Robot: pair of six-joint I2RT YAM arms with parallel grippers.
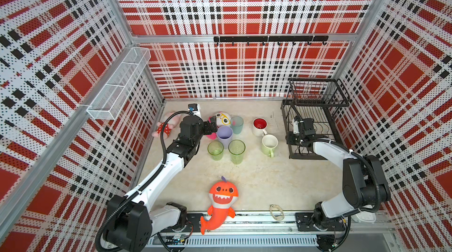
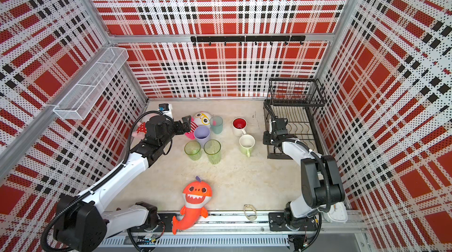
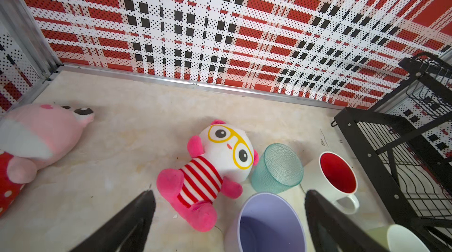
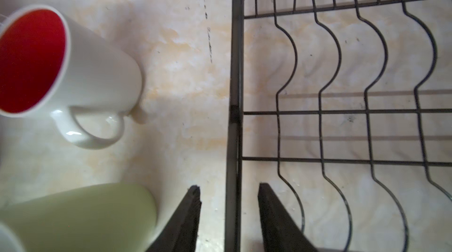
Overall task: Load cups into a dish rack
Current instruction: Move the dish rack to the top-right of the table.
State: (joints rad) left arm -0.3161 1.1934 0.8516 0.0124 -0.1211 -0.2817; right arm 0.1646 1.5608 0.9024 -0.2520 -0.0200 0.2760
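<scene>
Both apart: left hand (image 3: 229,192) spread near lavender cup (image 3: 269,221) rim; right hand (image 4: 228,186) half-spread, straddling dish rack (image 4: 236,67) edge.

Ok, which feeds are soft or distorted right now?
Right wrist view: soft, the pale-green mug nearest the lens blurriest, the dish rack wires clearer. Left wrist view: sharp. Both top views: crisp, evenly lit, side walls splayed outward.
</scene>
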